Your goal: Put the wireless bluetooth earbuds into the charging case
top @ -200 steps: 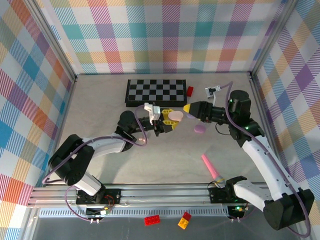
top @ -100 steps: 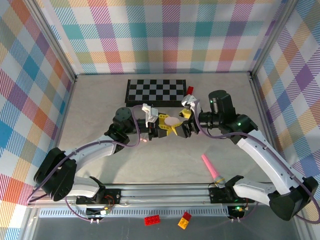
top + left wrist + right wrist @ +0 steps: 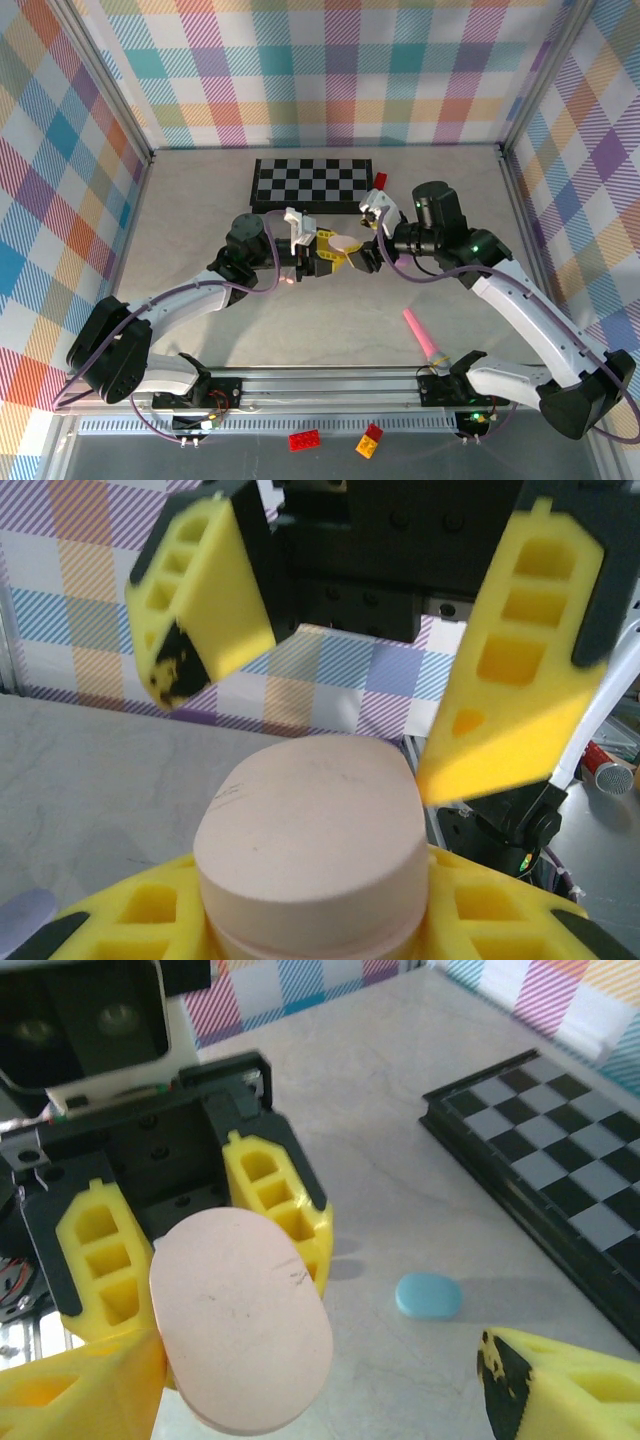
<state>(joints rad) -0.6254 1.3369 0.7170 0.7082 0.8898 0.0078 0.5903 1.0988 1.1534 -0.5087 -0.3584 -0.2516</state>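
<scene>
A pale pink oval charging case [image 3: 346, 243] is closed and held off the table, with my left gripper [image 3: 337, 251] shut on it. The yellow fingers [image 3: 275, 1195] clamp its two sides, and from the left wrist the case [image 3: 310, 830] sits between them. My right gripper [image 3: 363, 246] faces it, open, its fingers [image 3: 205, 590] spread wide around the case's top. One right finger [image 3: 85, 1390] lies against the case's [image 3: 240, 1320] edge. A light-blue oval case [image 3: 428, 1296] lies on the table beside the pink one. A lilac sliver [image 3: 22, 908] shows at the frame's edge.
A black-and-grey chessboard [image 3: 312, 183] lies at the back, with a red brick [image 3: 380, 180] at its right end. A long pink stick [image 3: 424, 337] lies near the front right. Red [image 3: 305, 439] and yellow [image 3: 369, 440] bricks sit below the front rail.
My right arm has turned its wrist beside the case, and its open fingers now surround the top. The left gripper keeps hold of the case.
</scene>
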